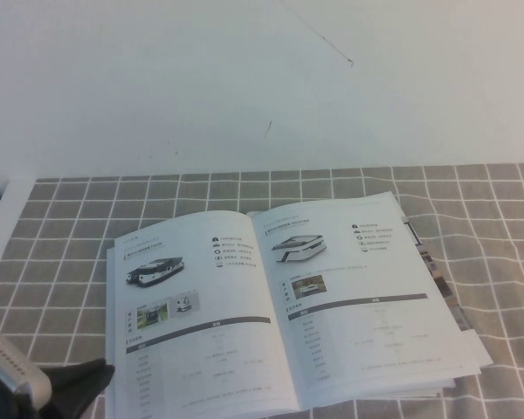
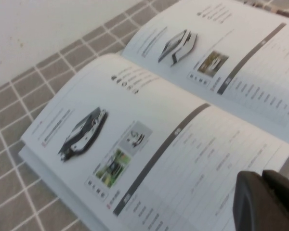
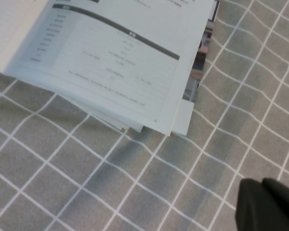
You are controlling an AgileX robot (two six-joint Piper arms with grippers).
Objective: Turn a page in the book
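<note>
The book (image 1: 279, 305) lies open and flat on the checked cloth. Its left page (image 1: 188, 323) shows a low black-and-white vehicle, two small photos and a dark-barred table; it also shows in the left wrist view (image 2: 149, 144). The right leaf (image 1: 349, 288) shows a white vehicle and one photo. My left gripper (image 1: 103, 372) is shut and empty at the book's near left corner, and its tips (image 2: 262, 179) sit over the lower part of the left page. My right gripper (image 3: 261, 185) is shut and empty over the cloth, off the book's near right corner (image 3: 156, 125). It is out of the high view.
A colourful leaflet (image 1: 441, 279) pokes out from under the book's right edge and also shows in the right wrist view (image 3: 202, 53). The grey checked cloth (image 1: 498, 227) covers the table. A white wall (image 1: 244, 78) stands behind it.
</note>
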